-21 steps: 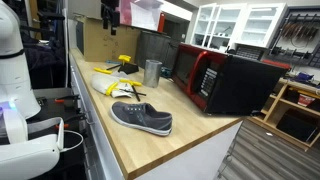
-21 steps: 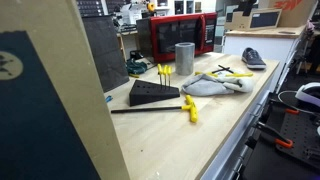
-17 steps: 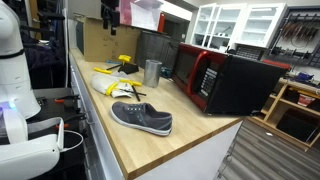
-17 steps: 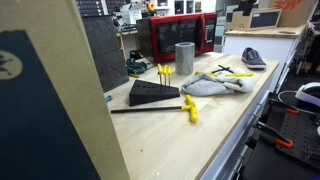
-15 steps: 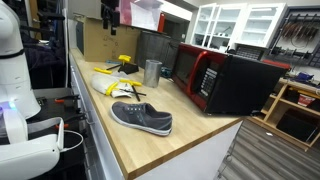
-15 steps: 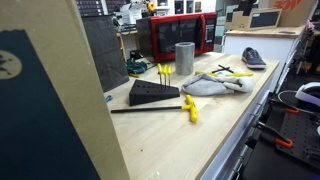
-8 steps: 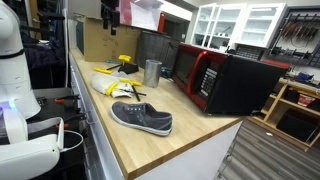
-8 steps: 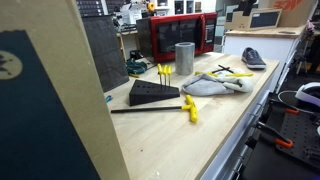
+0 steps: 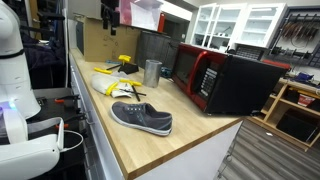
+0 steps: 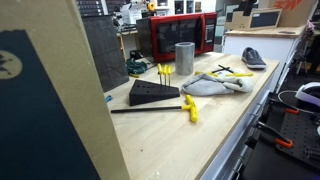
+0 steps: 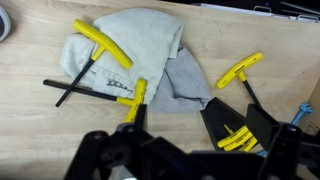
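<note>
Yellow T-key (image 11: 133, 100) at grey cloth (image 11: 140, 45) edge, gripper (image 11: 190, 158) hovers above, wide open, empty. Approach stage prob; grab needs descent onto handle.

On the wooden countertop (image 10: 205, 130), a crumpled grey cloth (image 10: 212, 84) lies between a black wedge tool stand (image 10: 153, 93) and a grey shoe (image 10: 253, 58); a steel cup (image 10: 184, 58) stands behind.

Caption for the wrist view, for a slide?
Open pincer above grey cloth, yellow T-handle keys and black stand on wooden bench.
</note>
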You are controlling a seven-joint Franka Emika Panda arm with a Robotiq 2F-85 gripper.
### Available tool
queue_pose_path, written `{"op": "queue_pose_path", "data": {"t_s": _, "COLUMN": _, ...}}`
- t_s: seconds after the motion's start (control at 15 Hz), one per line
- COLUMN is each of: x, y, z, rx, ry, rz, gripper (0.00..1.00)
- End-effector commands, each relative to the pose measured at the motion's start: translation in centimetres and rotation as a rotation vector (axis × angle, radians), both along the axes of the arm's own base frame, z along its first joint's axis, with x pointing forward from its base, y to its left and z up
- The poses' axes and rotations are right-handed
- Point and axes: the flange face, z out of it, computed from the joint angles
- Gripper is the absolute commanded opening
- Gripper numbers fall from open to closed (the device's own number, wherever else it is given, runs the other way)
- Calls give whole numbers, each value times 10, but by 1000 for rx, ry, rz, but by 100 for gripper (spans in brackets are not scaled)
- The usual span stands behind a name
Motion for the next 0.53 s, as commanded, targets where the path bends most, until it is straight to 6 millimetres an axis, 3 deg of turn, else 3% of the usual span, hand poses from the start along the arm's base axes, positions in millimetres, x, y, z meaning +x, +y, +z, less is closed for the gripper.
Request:
{"op": "queue_pose_path", "data": {"t_s": 0.0, "x": -16, "y": -27, "z": -16, "rx": -4, "ry": 53, "rz": -57, "gripper": 100}}
{"op": "queue_pose_path", "data": {"t_s": 0.2, "x": -40, "y": -70, "z": -51, "rx": 22, "ry": 170, "rz": -177, "gripper": 100}}
{"op": "queue_pose_path", "data": {"t_s": 0.4, "x": -54, "y": -78, "z": -77, "rx": 41, "ry": 251, "rz": -305, "gripper": 100}}
{"op": "queue_pose_path", "data": {"t_s": 0.47, "x": -24, "y": -20, "z": -64, "rx": 6, "ry": 254, "rz": -342, "gripper": 100}}
